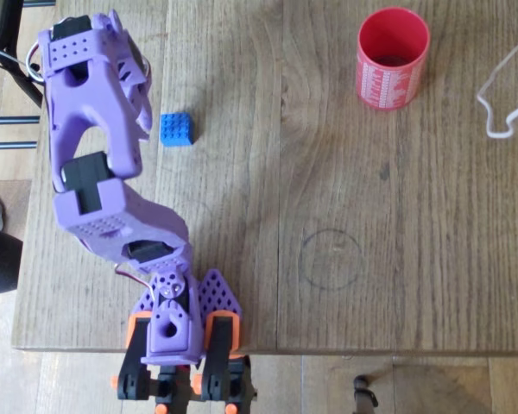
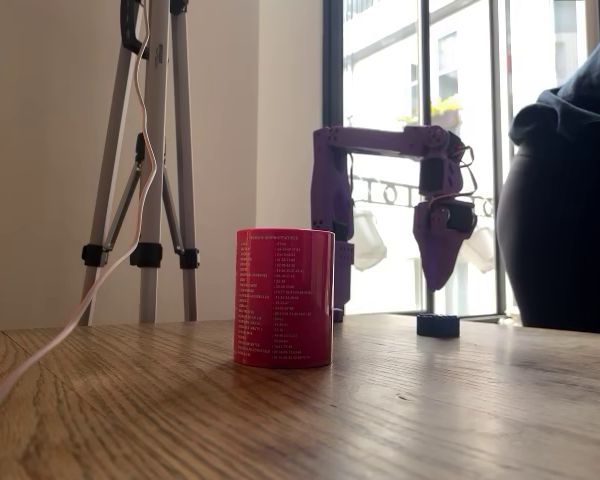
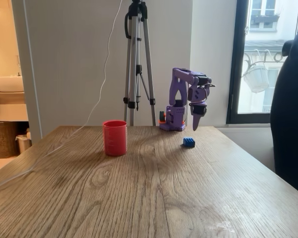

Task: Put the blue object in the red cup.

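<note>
A purple arm [image 1: 104, 147] is seen folded over the left side of a wooden table [image 1: 328, 259] in the overhead view, its gripper [image 3: 195, 124] pointed downward and held above the tabletop, just beside the blue object [image 1: 176, 129]. The small studded brick is shown resting on the wood in the upper left of the overhead frame, untouched and apart from the fingertips. The fingers are pressed together with nothing between them, seen in narrow profile in both fixed views. The red cup [image 1: 393, 58] is pictured upright at the upper right of the overhead frame, well apart from the brick. A white cable [image 1: 501, 95] is seen looped at the right edge, and a tripod [image 3: 137, 64] is visible behind the table.
</note>
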Controlling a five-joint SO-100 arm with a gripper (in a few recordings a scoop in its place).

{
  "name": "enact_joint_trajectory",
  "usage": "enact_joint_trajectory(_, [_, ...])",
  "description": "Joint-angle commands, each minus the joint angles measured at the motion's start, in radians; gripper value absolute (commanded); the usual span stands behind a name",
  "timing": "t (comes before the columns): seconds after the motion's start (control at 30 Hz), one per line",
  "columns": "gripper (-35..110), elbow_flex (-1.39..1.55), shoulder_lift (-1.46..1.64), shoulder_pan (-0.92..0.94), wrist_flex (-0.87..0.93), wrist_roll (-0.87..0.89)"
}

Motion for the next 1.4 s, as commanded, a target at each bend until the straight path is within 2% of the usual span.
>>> enact_joint_trajectory(0.0, [6, -0.084, 0.014, 0.025, 0.006, -0.051])
enact_joint_trajectory(0.07, [26, -0.084, 0.014, 0.051, 0.008, -0.072])
enact_joint_trajectory(0.1, [47, -0.084, 0.014, 0.064, 0.008, -0.077])
enact_joint_trajectory(0.13, [53, -0.087, 0.014, 0.077, 0.005, -0.107])
enact_joint_trajectory(0.2, [55, -0.097, 0.014, 0.095, 0.006, -0.192])
enact_joint_trajectory(0.33, [55, -0.109, 0.003, 0.106, 0.026, -0.276])
enact_joint_trajectory(0.73, [55, -0.069, -0.186, 0.091, -0.018, -0.227])
enact_joint_trajectory(1.17, [51, -0.086, -0.272, 0.184, -0.091, -0.316])
enact_joint_trajectory(1.27, [45, -0.086, -0.275, 0.187, -0.086, -0.321])
enact_joint_trajectory(1.37, [27, -0.086, -0.281, 0.181, -0.087, -0.330])
